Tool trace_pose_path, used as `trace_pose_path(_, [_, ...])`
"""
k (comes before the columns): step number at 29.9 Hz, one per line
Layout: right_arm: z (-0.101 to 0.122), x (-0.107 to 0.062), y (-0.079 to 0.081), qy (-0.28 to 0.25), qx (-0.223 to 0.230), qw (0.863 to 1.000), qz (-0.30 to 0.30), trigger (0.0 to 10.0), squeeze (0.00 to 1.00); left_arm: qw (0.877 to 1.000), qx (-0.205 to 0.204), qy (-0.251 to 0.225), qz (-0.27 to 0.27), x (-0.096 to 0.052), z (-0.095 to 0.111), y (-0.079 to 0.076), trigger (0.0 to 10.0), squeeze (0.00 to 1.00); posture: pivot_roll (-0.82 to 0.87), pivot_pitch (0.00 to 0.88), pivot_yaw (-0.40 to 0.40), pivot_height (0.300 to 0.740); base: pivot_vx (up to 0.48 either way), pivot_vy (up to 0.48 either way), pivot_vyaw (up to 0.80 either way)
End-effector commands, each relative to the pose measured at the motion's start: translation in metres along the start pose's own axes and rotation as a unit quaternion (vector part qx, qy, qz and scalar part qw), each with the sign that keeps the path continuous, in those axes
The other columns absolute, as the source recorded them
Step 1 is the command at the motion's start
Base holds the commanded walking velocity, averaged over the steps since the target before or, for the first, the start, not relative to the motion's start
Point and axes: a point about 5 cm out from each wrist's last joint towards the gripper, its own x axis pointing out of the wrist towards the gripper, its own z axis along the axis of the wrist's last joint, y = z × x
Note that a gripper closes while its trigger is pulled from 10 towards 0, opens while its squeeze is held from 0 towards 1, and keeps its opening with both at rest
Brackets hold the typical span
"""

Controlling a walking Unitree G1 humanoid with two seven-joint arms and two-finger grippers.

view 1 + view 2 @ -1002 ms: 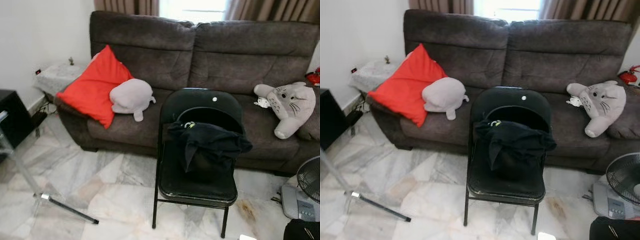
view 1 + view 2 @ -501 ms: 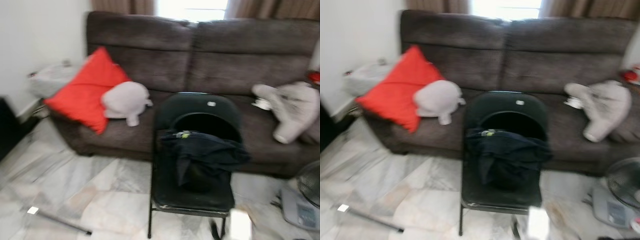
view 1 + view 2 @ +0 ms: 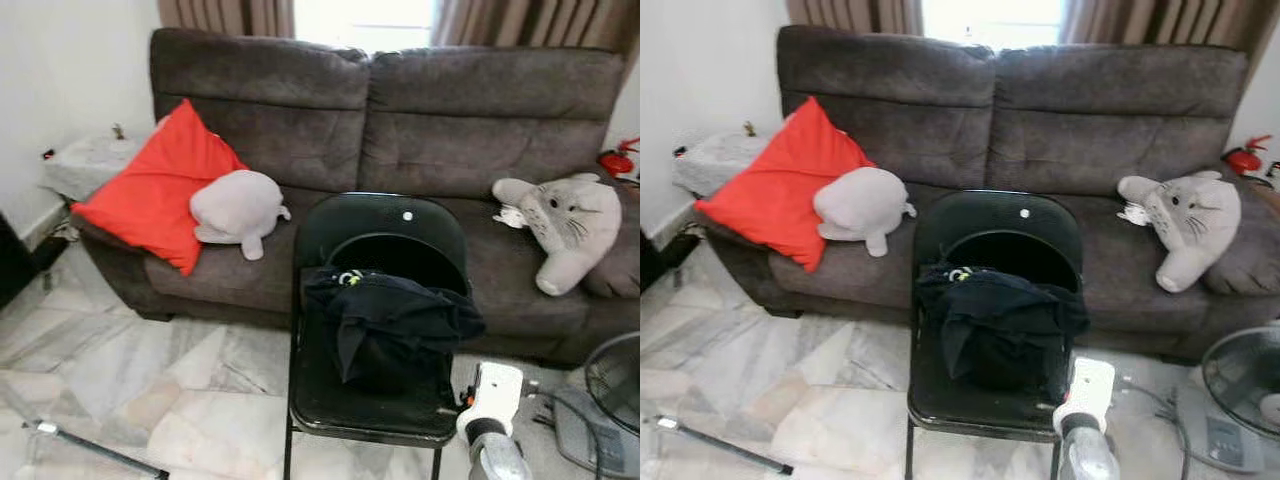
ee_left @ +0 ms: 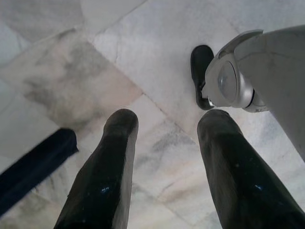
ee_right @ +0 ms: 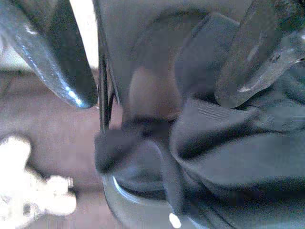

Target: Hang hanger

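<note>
A black folding chair point(image 3: 380, 225) stands in front of the dark sofa point(image 3: 400, 110). A black garment point(image 3: 390, 320) lies bunched on the seat, with a small pale green piece point(image 3: 350, 277) showing at its top; the hanger under it is hidden. My right arm point(image 3: 490, 410) is raised at the chair's front right corner. In the right wrist view my right gripper point(image 5: 157, 95) is open, its fingers point(image 5: 71, 81) pointing at the garment point(image 5: 228, 143), apart from it. My left gripper point(image 4: 167, 124) hangs open over the marble floor point(image 4: 62, 90).
On the sofa lie a red cushion point(image 3: 160, 190), a grey plush point(image 3: 235, 205) and a grey and white plush point(image 3: 565, 215). A fan point(image 3: 615, 375) stands on the floor at the right. A metal rod point(image 3: 90, 450) lies at the lower left.
The camera has shifted and the blur has gone. My right arm has come up into view beside the chair's front right corner.
</note>
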Motion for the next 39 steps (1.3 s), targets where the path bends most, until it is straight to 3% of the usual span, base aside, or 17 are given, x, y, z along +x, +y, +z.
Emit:
trace_pose_path(1, [0.001,-0.007,-0.002,-0.015,-0.018,1.0,0.002,10.0,0.0,1.0,0.004,0.006,0.002,0.0,0.0,0.002,10.0,0.0,0.05,0.0,0.009,0.74,0.0,0.0,0.0])
trace_pose_path(2, [0.001,-0.007,-0.002,-0.015,-0.018,1.0,0.002,10.0,0.0,1.0,0.004,0.006,0.002,0.0,0.0,0.002,10.0,0.0,0.05,0.0,0.009,0.74,0.0,0.0,0.0])
trace_pose_path(4, [0.007,-0.021,-0.002,-0.042,-0.06,0.997,0.022,10.0,0.0,1.0,0.01,0.008,0.001,0.0,-0.001,0.003,10.0,0.0,0.03,0.0,0.009,0.74,0.0,0.0,0.0])
trace_pose_path(9, [0.015,-0.033,-0.006,-0.055,-0.062,0.996,0.019,10.0,0.0,1.0,0.014,0.009,-0.001,-0.001,-0.001,0.003,10.0,0.0,0.03,0.0,0.01,0.74,0.0,0.0,0.0])
trace_pose_path(14, [0.031,-0.018,-0.015,-0.039,-0.112,0.993,0.004,10.0,0.0,1.0,0.02,0.011,-0.001,-0.001,-0.002,0.004,10.0,0.0,0.02,0.0,0.017,0.74,0.0,0.0,0.0])
trace_pose_path(17, [0.045,-0.009,-0.013,-0.051,-0.181,0.982,0.03,10.0,0.0,1.0,0.021,0.012,-0.002,-0.001,-0.002,0.004,10.0,0.0,0.03,0.0,0.015,0.74,0.0,0.0,0.0])
trace_pose_path(28, [0.058,-0.001,-0.003,-0.019,-0.19,0.98,0.063,10.0,0.0,1.0,0.019,0.013,-0.001,-0.001,-0.003,0.003,10.0,0.0,0.04,0.0,0.008,0.74,0.0,0.0,0.0])
trace_pose_path(34, [0.06,0.009,-0.012,0.041,-0.217,0.974,0.044,10.0,0.0,1.0,0.018,0.012,-0.001,-0.001,-0.002,0.003,10.0,0.0,0.04,0.0,0.003,0.74,0.0,0.0,0.0])
trace_pose_path(39, [0.072,0.015,-0.013,0.027,-0.232,0.971,0.051,10.0,0.0,1.0,0.013,0.01,-0.001,0.0,-0.001,0.003,10.0,0.0,0.04,0.0,0.0,0.74,0.0,0.0,0.0])
